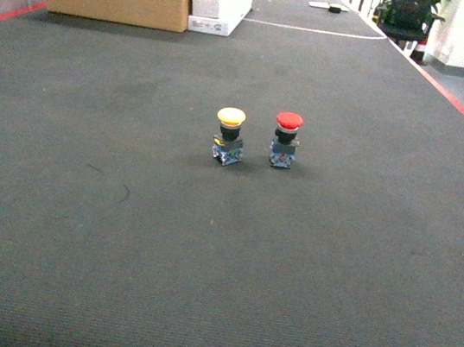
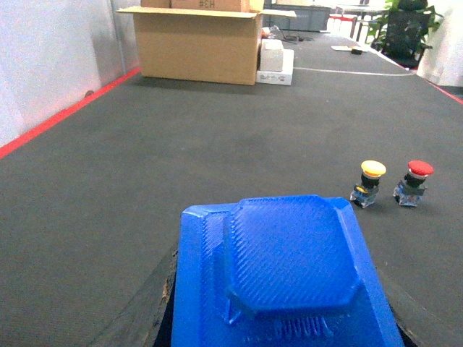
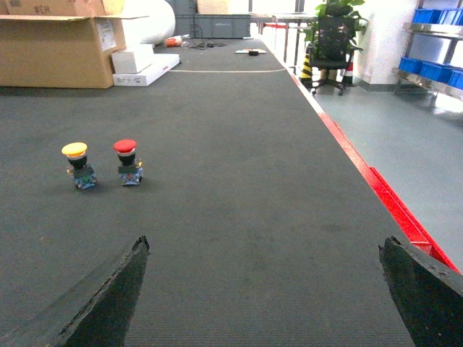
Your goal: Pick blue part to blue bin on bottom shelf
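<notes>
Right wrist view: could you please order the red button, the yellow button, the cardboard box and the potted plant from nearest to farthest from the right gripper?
1. Red button, ahead left.
2. Yellow button, just left of it; close to a tie.
3. Cardboard box, far left.
4. Potted plant, far back, right of centre.
The right gripper shows open.

- The cardboard box [image 2: 199, 43] at the far end of the dark mat carries dark printed characters on its upper flap in the left wrist view; they look like "HE" or similar, but are too blurred to read with certainty.
- The same cardboard box [image 3: 61, 43] shows a short dark print near its top edge in the right wrist view, also too small to make out.
- A white label sits on its side flap [image 3: 107, 34]; the print on it is unreadable.
- No other text, brand, number or sign is legible in any view.
</notes>
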Tool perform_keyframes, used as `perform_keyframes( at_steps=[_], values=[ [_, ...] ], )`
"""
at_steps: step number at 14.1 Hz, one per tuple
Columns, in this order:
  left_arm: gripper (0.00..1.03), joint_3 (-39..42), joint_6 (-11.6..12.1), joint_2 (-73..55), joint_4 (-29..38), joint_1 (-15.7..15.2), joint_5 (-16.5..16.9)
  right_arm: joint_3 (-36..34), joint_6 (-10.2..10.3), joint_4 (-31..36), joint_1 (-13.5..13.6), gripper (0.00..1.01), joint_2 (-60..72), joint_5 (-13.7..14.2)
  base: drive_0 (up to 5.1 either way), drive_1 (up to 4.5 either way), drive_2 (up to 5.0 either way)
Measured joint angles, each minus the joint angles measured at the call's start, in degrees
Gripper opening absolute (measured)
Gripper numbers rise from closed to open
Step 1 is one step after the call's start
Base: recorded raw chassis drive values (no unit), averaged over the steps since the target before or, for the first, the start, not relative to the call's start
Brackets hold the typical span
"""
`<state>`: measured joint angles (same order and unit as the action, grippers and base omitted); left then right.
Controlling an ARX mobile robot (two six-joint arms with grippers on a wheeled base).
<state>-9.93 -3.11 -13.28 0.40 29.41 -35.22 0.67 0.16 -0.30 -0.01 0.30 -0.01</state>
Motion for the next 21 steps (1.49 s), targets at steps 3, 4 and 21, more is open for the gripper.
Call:
perform_keyframes(
  at_steps=[3, 4, 21],
  values=[
    [0.44, 0.0, 0.07, 0.0, 0.02, 0.0, 0.0, 0.0, 0.0, 0.0, 0.0, 0.98, 0.0, -0.02, 0.0, 0.0, 0.0],
    [0.44, 0.0, 0.07, 0.0, 0.02, 0.0, 0.0, 0.0, -0.02, 0.0, 0.0, 0.98, 0.0, -0.02, 0.0, 0.0, 0.0],
    [0.44, 0.07, 0.09, -0.07, 0.02, -0.17, -0.35, 0.0, -0.02, 0.02, 0.0, 0.98, 0.0, -0.02, -1.2, -2.08, -0.2]
  ],
)
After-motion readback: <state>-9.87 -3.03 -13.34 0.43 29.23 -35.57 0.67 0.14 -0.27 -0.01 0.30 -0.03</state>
